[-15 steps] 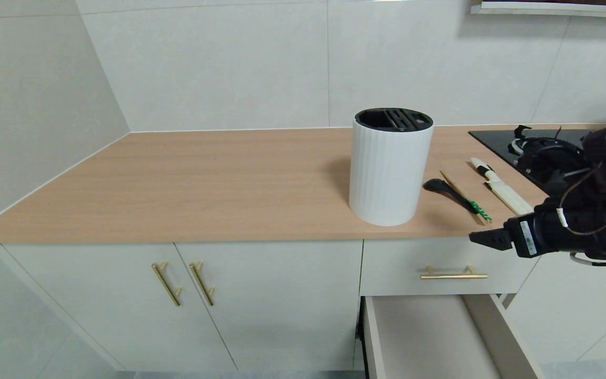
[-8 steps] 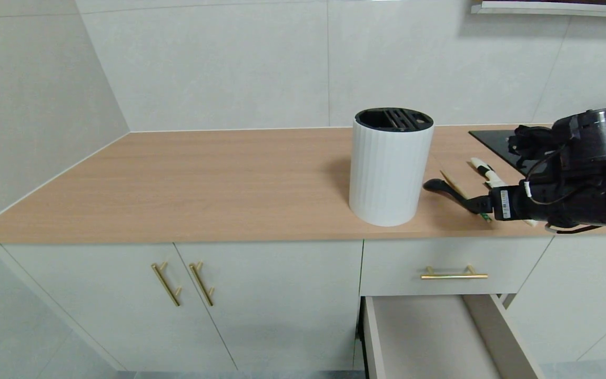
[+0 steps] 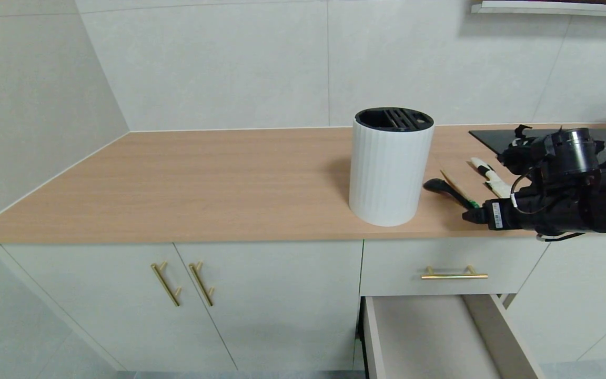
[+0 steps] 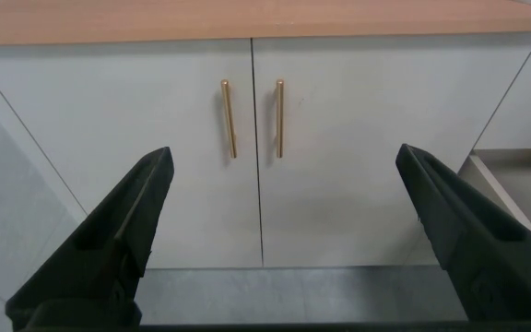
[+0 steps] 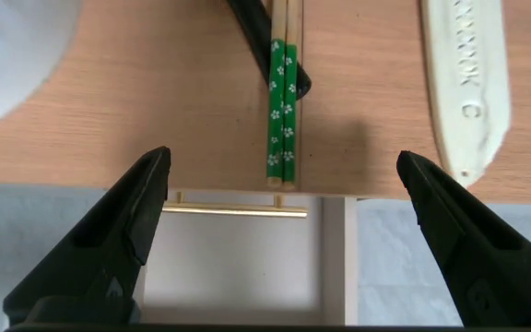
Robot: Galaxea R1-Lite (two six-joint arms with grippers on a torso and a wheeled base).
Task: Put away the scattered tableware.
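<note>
Wooden countertop (image 3: 203,179): right gripper (image 5: 282,157) spread wide, empty, above chopsticks (image 5: 282,111) (white knife (image 5: 468,83) bears lettering).

Green-tipped chopsticks (image 5: 282,101) lie flat, crossing a black spoon (image 3: 438,186) handle, with a white knife (image 5: 466,83) nearby.
</note>
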